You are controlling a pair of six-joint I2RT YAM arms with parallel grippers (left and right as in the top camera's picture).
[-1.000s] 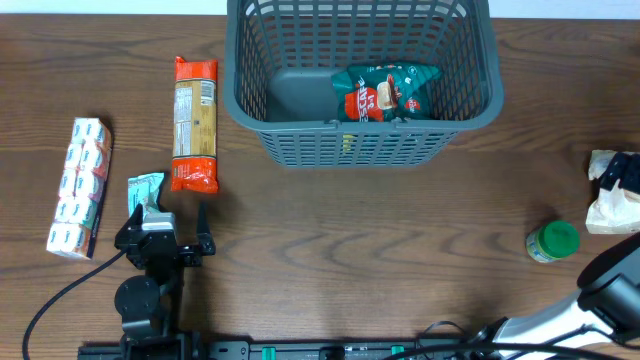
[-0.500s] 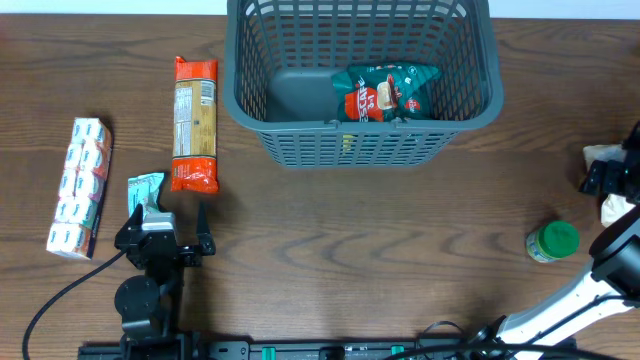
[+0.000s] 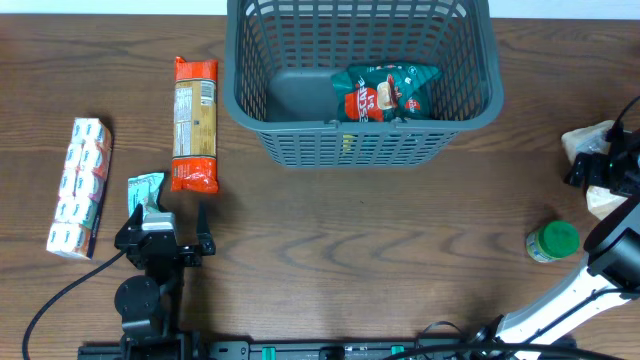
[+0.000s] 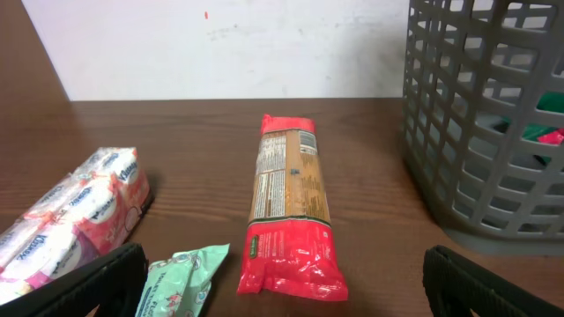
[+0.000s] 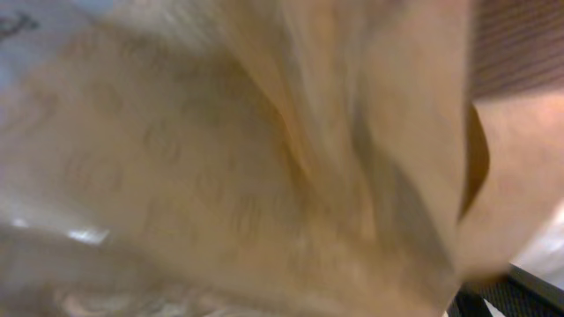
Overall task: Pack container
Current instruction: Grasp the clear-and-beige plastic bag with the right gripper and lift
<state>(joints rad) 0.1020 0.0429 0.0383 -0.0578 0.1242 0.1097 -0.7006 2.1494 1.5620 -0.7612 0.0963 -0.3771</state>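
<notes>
The container, a large dark grey lattice basket (image 3: 350, 147), stands at the top centre and holds a green and red snack bag (image 3: 385, 90). It also shows at the right of the left wrist view (image 4: 485, 132). My right gripper (image 3: 598, 168) is at the far right edge, open at a cream bag (image 3: 585, 142) that fills the right wrist view (image 5: 264, 176). My left gripper (image 3: 167, 224) is open and empty at the lower left, beside a small green packet (image 3: 143, 190).
A red and orange pasta pack (image 3: 194, 122) lies left of the basket. A white tissue multipack (image 3: 80, 185) lies at the far left. A green-lidded jar (image 3: 553, 242) stands at the lower right, below my right gripper.
My right gripper has moved down and to the left, and the cream bag has shifted. The left arm and the other items have not moved.
</notes>
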